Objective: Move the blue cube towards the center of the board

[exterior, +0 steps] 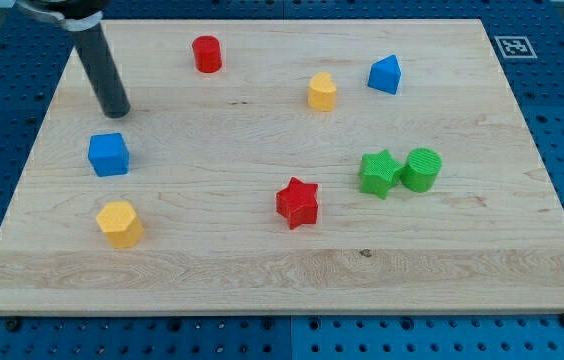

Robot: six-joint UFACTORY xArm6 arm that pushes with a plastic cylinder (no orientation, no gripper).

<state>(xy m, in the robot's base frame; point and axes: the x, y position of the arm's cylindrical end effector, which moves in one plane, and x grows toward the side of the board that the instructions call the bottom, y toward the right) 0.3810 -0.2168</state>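
The blue cube (pixel 108 154) sits near the board's left edge, about midway down the view. My tip (pixel 115 112) rests on the wooden board (pixel 262 270) just above the cube towards the view's top, a small gap away and not touching it. The dark rod rises up and to the left out of the view's top.
A yellow hexagonal block (pixel 120 223) lies below the blue cube. A red cylinder (pixel 206 54) is at the top. A yellow block (pixel 322 92) and a blue triangular block (pixel 385 75) are upper right. A red star (pixel 297 203), a green star (pixel 378 174) and a green cylinder (pixel 421 169) lie centre-right.
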